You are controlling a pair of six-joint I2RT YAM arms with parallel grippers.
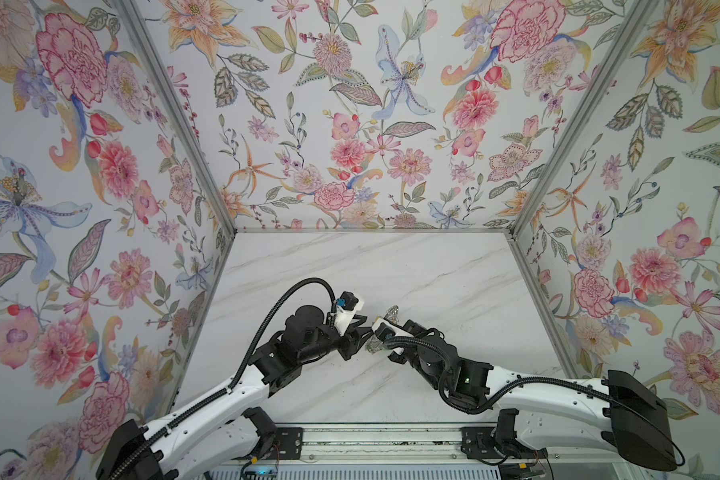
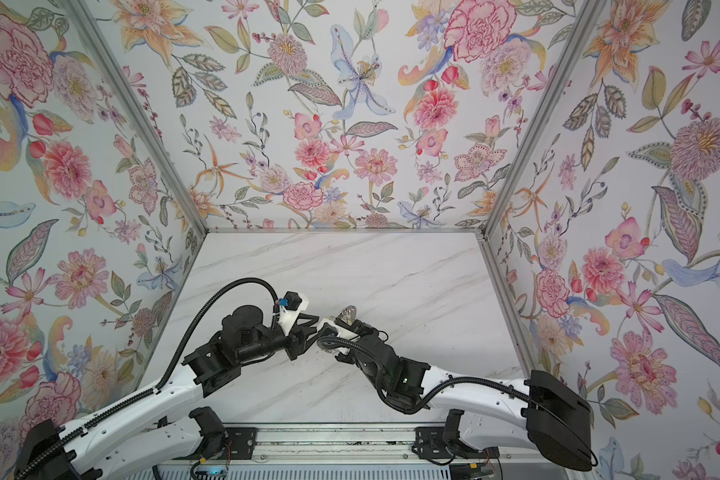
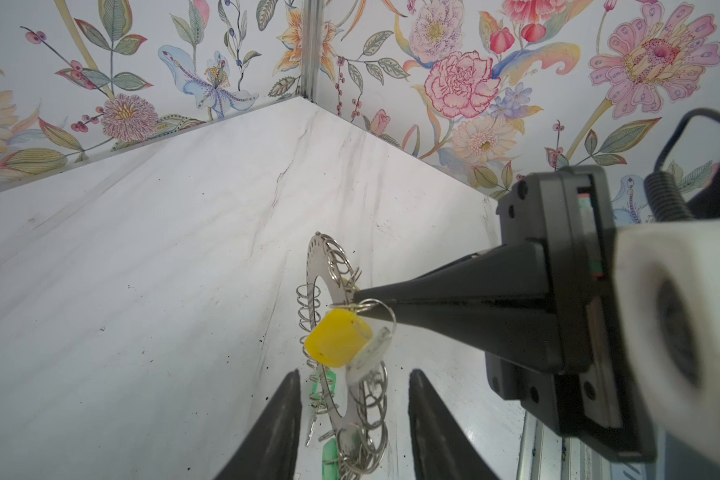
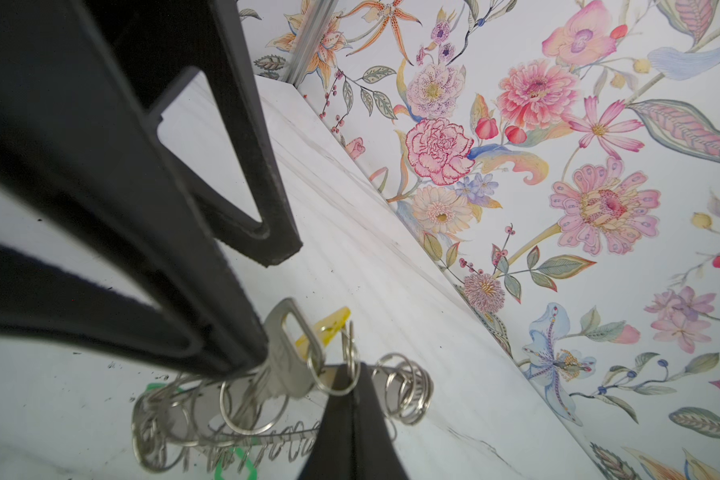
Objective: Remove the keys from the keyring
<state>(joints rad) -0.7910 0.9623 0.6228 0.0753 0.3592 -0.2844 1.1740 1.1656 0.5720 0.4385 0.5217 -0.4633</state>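
Note:
The keyring point(image 3: 329, 291), a flat grey disc fringed with wire loops, hangs upright above the marble table, partly hidden by the wrists in both top views point(image 1: 393, 311). My right gripper point(image 4: 352, 368) is shut on the disc's rim; its black tip point(image 3: 360, 297) shows in the left wrist view. A silver key point(image 4: 287, 353) with a yellow tag point(image 3: 335, 338) hangs from a loop beside that grip. Green tags point(image 3: 331, 455) dangle lower down. My left gripper point(image 3: 355, 374) is open just short of the keyring. One of its fingers point(image 4: 242, 345) lies right beside the key.
Floral walls point(image 1: 350, 124) close in the white marble table point(image 1: 391, 270) on three sides. An aluminium rail point(image 1: 383, 444) runs along the front edge. Both arms meet near the table's middle front, with bare marble behind them.

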